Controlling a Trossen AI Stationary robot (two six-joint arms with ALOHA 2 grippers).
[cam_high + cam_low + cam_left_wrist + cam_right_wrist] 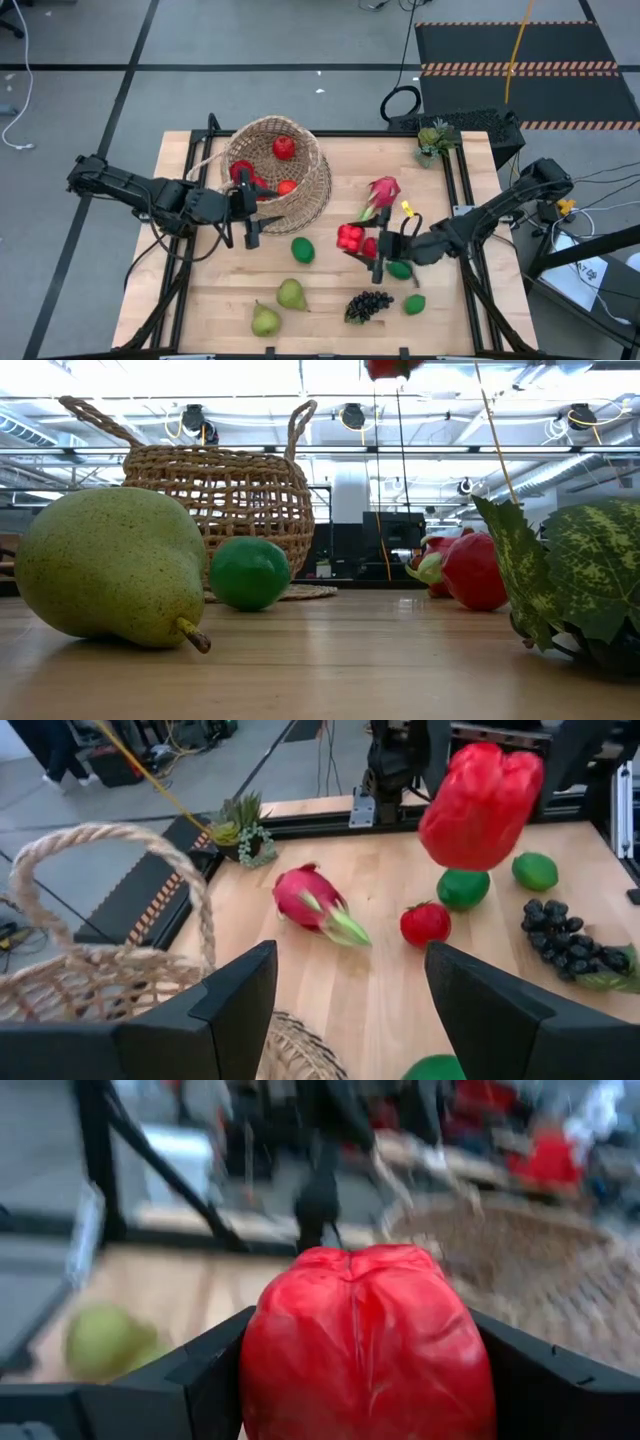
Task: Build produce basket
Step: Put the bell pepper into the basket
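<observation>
Right hand: over the middle of the desk, shut round the red pepper, which fills the gap between its fingers; the pepper is lifted clear of the wood.
Left hand: at the basket's near rim, fingers apart, holding nothing.
Basket: far left part of the desk, standing upright with the mouth facing up; its loop handle shows in the left wrist view.
In the basket: a red fruit near the far wall and another near the rim.
Dragon fruit: on the desk, beyond the right hand.
Tomato: on the desk, under the raised pepper.
Limes: one just beside the basket, one by the right hand, one nearer the front edge.
Grapes: near the front edge, between the pears and the front lime.
Pears: one and another, close together, front left.
Plant: far right corner of the desk.
</observation>
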